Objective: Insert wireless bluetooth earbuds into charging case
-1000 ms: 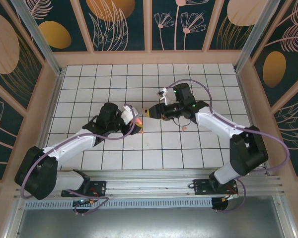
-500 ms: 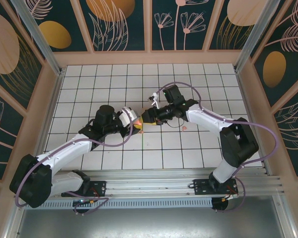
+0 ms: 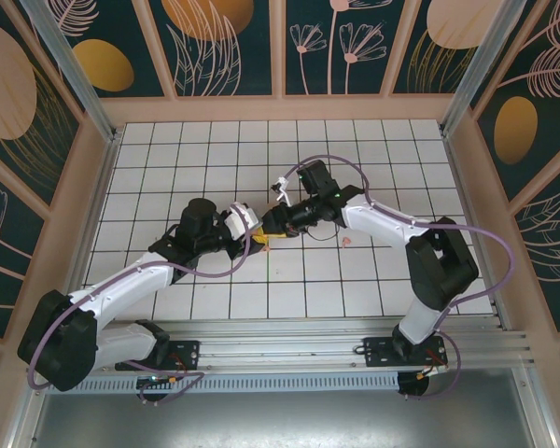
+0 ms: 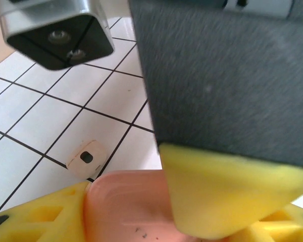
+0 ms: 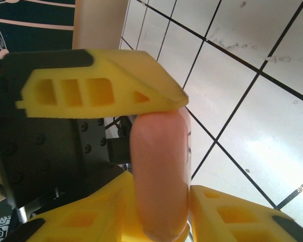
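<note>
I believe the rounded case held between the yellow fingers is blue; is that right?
Not quite: the case between the yellow fingers is pink, not blue, as the right wrist view shows.

Top external: mounted high above and behind the arm bases (image 3: 159, 353), angled down and forward, bases at 6 o'clock, back wall (image 3: 280, 107) at 12 o'clock; far enough off to take in the whole tiled counter (image 3: 168, 159). Left wrist: carried on the left hand (image 3: 252, 231), aimed toward 2 o'clock in that overview, jammed right up against the pink case (image 4: 121, 212), white tiles (image 4: 50, 101) beyond. Right wrist: on the right hand (image 3: 273, 224), aimed back toward 8 o'clock, equally close, rolled, with grout lines (image 5: 232, 55) slanting. Shared by all three: the pink case at the counter's middle. Shared by both wrist views besides: each other's yellow-tipped fingers (image 5: 101, 91).
</note>
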`<state>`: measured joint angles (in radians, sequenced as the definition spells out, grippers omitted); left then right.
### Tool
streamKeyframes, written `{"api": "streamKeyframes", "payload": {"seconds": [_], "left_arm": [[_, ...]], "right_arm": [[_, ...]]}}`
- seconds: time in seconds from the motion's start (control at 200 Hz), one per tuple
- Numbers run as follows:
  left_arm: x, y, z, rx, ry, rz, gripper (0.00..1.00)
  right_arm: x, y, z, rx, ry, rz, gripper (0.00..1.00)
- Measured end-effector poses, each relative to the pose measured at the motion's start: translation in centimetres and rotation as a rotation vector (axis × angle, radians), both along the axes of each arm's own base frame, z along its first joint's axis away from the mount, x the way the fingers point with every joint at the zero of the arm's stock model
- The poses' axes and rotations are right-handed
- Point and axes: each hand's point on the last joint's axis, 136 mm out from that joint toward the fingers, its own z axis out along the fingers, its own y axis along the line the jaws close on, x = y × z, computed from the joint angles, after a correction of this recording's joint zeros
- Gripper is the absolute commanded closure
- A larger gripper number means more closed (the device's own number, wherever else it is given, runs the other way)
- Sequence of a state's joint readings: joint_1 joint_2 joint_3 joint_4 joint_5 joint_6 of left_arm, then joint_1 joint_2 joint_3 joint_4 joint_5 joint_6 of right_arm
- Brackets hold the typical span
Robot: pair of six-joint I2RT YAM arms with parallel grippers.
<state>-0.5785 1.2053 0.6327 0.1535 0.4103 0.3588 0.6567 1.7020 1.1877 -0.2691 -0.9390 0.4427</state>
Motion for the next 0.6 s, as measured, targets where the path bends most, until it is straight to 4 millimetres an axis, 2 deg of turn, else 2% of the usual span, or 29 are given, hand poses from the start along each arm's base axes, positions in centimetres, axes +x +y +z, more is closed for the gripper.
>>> {"api": "streamKeyframes", "payload": {"seconds": [0.085,0.165,0.195,0.26,0.285,0.295,0.445,0.601], "left_arm": [[0.0,0.0,-0.1,0.003,0.002,0.0,0.59],[0.0,0.1,-0.2,0.005,0.005,0.003,0.45],[0.0,0.1,-0.2,0.006,0.005,0.005,0.35],[0.0,0.1,-0.3,0.008,0.007,0.004,0.2],[-0.1,0.0,-0.3,0.002,0.016,0.007,0.04],[-0.1,0.0,-0.3,0.006,0.01,0.003,0.02],[-0.1,-0.2,0.1,-0.003,0.026,0.003,0.01],[0.2,-0.6,1.8,-0.014,0.023,-0.003,0.01]], "right_arm": [[0.0,0.0,-0.4,-0.011,0.005,-0.001,0.75],[0.0,0.0,-0.4,-0.013,-0.007,0.004,0.8],[0.1,0.0,-0.4,-0.014,-0.013,0.003,0.8],[0.1,0.0,-0.4,-0.012,-0.02,0.006,0.81],[0.1,0.0,-0.4,-0.014,-0.024,0.008,0.82],[0.1,0.0,-0.4,-0.013,-0.029,0.009,0.83],[0.4,-0.6,-0.4,-0.028,-0.092,0.002,0.86],[0.4,-2.5,1.3,-0.022,-0.25,-0.011,0.87]]}}
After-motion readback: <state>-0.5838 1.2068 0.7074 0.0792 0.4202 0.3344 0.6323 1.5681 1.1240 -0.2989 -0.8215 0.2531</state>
